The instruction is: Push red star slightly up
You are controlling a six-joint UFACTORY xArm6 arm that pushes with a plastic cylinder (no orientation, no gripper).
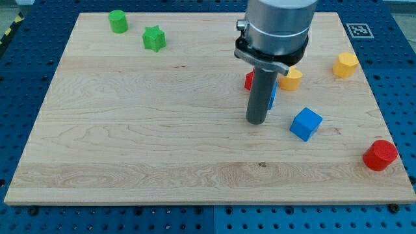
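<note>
The red star (248,80) lies right of the board's middle, mostly hidden behind the arm; only its left edge shows. My tip (256,122) rests on the board just below the red star, towards the view's bottom. A sliver of another blue block (273,96) shows at the rod's right side, its shape hidden. A blue cube (305,123) lies to the right of my tip.
A yellow block (291,78) sits right of the rod, a yellow hexagonal block (346,64) further right. A red cylinder (379,155) lies near the board's right edge. A green cylinder (117,21) and a green star (154,38) lie at the top left of the wooden board (130,130).
</note>
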